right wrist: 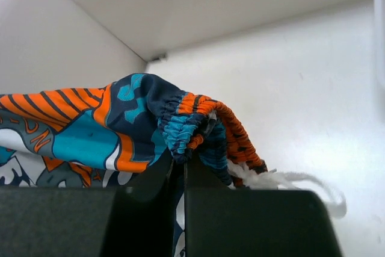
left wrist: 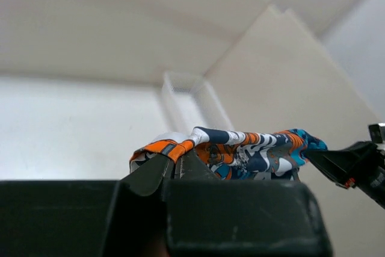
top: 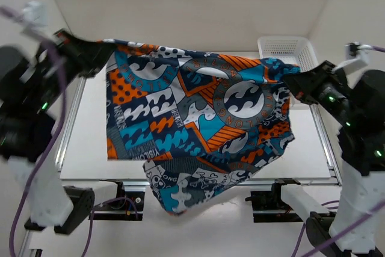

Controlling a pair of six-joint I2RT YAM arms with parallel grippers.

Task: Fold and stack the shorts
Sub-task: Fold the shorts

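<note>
The shorts (top: pixel 198 124), a patchwork print of orange, teal, navy and white, hang stretched between both arms above the white table (top: pixel 313 148), their lower end drooping past the near edge. My left gripper (top: pixel 103 47) is shut on the top left corner, where an orange hem (left wrist: pixel 171 148) sits pinched between its black fingers (left wrist: pixel 150 173). My right gripper (top: pixel 289 82) is shut on the gathered waistband (right wrist: pixel 192 124) at the top right, with a white drawstring (right wrist: pixel 283 180) trailing from it. The right gripper (left wrist: pixel 352 167) also shows in the left wrist view.
A white mesh basket (top: pixel 287 47) stands at the back right of the table, just behind the right gripper. Light walls enclose the table at the back and sides. The arm bases and cables (top: pixel 120 200) sit along the near edge.
</note>
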